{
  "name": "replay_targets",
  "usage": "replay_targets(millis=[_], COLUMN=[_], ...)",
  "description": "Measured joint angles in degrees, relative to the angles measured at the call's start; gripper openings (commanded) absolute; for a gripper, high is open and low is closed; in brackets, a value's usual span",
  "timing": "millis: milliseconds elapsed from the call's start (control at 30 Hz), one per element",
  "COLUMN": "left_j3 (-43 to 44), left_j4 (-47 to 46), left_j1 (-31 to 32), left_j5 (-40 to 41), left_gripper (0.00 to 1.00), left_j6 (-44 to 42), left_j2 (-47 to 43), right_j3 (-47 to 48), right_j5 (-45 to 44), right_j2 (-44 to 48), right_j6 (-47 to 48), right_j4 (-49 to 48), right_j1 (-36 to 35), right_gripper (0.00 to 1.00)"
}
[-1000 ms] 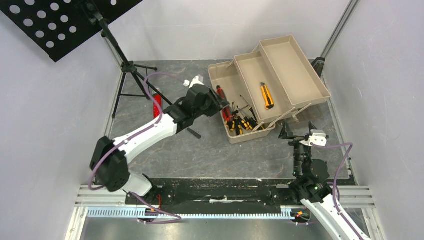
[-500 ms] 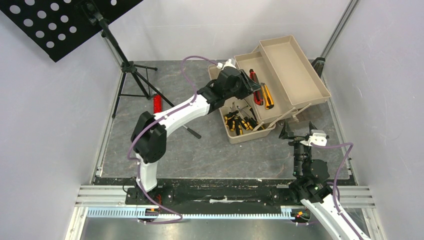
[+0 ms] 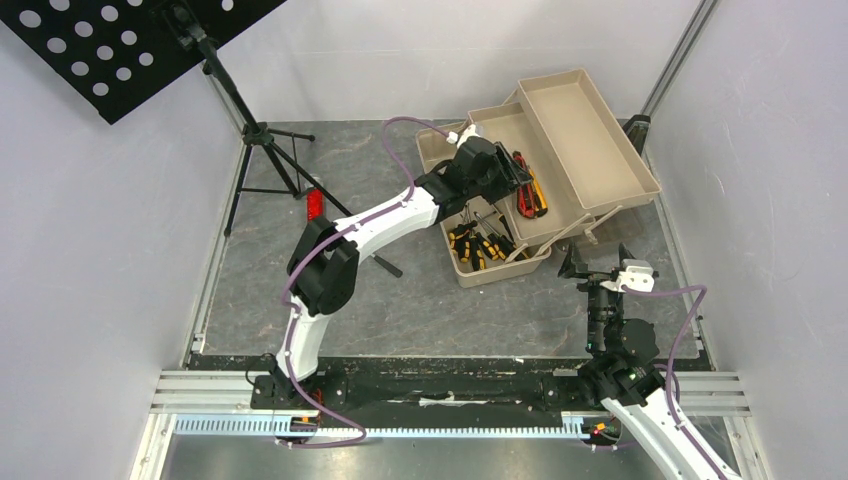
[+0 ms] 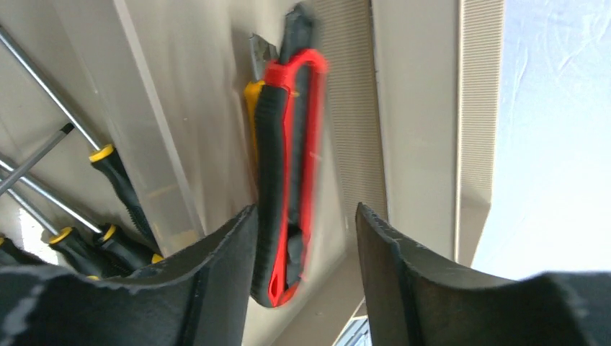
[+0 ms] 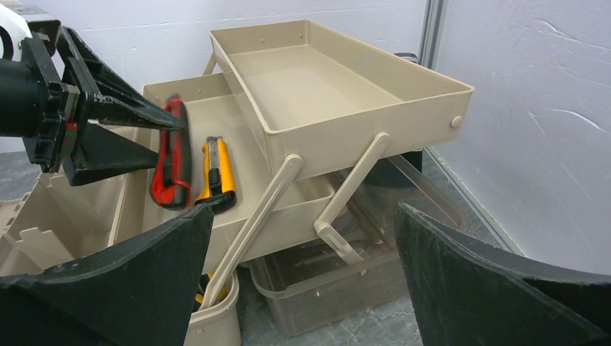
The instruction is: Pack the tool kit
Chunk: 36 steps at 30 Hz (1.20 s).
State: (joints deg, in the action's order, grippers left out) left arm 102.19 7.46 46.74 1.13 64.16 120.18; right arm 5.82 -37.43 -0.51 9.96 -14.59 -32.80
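Note:
The tan toolbox (image 3: 590, 130) stands open at the back right with its trays folded out. My left gripper (image 3: 512, 170) hangs over the middle tray (image 3: 497, 135) with its jaws apart. The red utility knife (image 4: 288, 180) lies between the fingers against the left one, blurred, with a gap to the right finger. In the right wrist view the red knife (image 5: 171, 162) stands tilted with its lower end in the tray, beside the orange knife (image 5: 216, 169). Several yellow-and-black screwdrivers (image 3: 478, 245) lie in the bottom compartment. My right gripper (image 3: 596, 260) is open and empty in front of the box.
A black music stand (image 3: 130, 40) on a tripod (image 3: 265, 150) fills the back left. A plain red bar piece (image 3: 314, 205) lies by the tripod legs. A clear plastic bin (image 5: 360, 267) sits under the folded-out trays. White walls close in both sides.
My left arm swung right from the box's left end to over the middle tray, carrying the red knife. The jaws now stand apart and the knife sits beside the orange one. The right arm stayed still.

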Motion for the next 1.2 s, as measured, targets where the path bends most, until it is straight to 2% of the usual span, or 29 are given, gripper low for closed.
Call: replay_targets(millis=[133, 367, 567, 700, 867, 1033, 1200], left_j3=[0.2, -0.2, -3.6, -7.1, -12.7, -21.2, -33.0], left_j4=[-0.8, -0.4, 0.0, 0.8, 4.8, 9.7, 16.5], left_j1=[0.0, 0.0, 0.0, -0.2, -1.9, -7.1, -14.3], left_j5=[0.7, 1.7, 2.4, 4.3, 6.8, 9.4, 11.2], left_gripper=[0.75, 0.75, 0.75, 0.75, 0.75, 0.76, 0.79], left_j6=[0.7, 0.9, 0.3, -2.5, -7.0, -9.9, -11.6], left_j2=[-0.3, -1.4, -6.1, -13.0, -25.1, -37.7, -48.7], right_j3=[0.0, 0.0, 0.0, 2.3, 12.4, 24.0, 33.2], right_j5=[0.0, 0.0, 0.0, 0.0, 0.3, 2.4, 7.9], right_j2=[0.0, 0.0, 0.0, -0.2, -5.8, -12.7, -20.0], right_j6=[0.0, 0.0, 0.0, 0.0, -0.3, 0.0, 0.2], right_j4=[0.0, 0.0, 0.1, 2.3, 7.8, 14.7, 20.4], right_j1=[0.0, 0.0, 0.0, 0.0, 0.0, 0.0, 0.0], right_gripper=[0.98, 0.98, 0.98, 0.99, 0.99, 0.94, 0.97])
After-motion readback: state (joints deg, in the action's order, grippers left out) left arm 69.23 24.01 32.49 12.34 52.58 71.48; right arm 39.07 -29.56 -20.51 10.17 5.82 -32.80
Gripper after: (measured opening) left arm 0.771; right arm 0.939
